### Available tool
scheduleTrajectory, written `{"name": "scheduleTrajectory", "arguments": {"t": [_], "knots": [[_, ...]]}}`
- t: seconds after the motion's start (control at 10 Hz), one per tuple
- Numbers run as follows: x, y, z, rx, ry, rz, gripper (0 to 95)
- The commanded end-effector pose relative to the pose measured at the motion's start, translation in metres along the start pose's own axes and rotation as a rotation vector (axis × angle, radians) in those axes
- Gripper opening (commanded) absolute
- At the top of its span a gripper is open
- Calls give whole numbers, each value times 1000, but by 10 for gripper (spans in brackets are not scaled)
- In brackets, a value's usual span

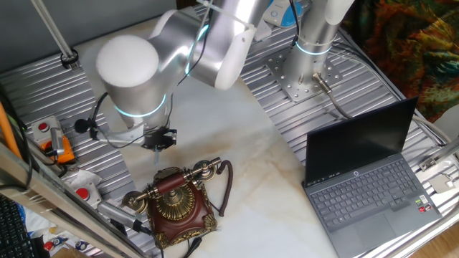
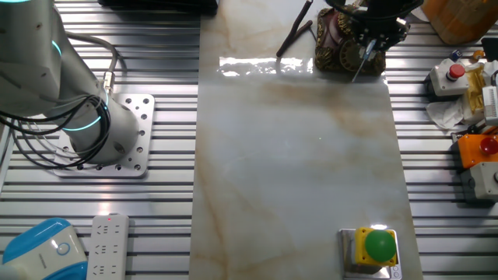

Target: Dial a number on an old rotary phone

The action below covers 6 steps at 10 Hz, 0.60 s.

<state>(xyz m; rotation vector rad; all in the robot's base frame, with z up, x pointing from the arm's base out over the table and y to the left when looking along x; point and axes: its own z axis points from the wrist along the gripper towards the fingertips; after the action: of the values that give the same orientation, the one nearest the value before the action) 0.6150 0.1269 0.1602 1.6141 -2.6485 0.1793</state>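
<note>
Old rotary phone (image 1: 174,203) at near bench (image 1: 251,172) edge, dial facing up-back, handset lying crosswise on top. Tool (image 1: 158,140) just above and behind handset, thin probe pointing down; jaw state unclear. Next: forward and down to dial.

Old rotary phone (image 1: 174,203), reddish-brown body, ornate brass dial, handset resting across top, upright on table
</note>
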Motion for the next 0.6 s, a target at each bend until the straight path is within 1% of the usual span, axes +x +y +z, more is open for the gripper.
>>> {"name": "scheduleTrajectory", "arguments": {"t": [0.1,0.4,0.6], "knots": [[1,0,-2,-1,-3,22,0],[10,4,-10,-8,9,28,0],[18,8,-14,-8,7,40,0]]}}
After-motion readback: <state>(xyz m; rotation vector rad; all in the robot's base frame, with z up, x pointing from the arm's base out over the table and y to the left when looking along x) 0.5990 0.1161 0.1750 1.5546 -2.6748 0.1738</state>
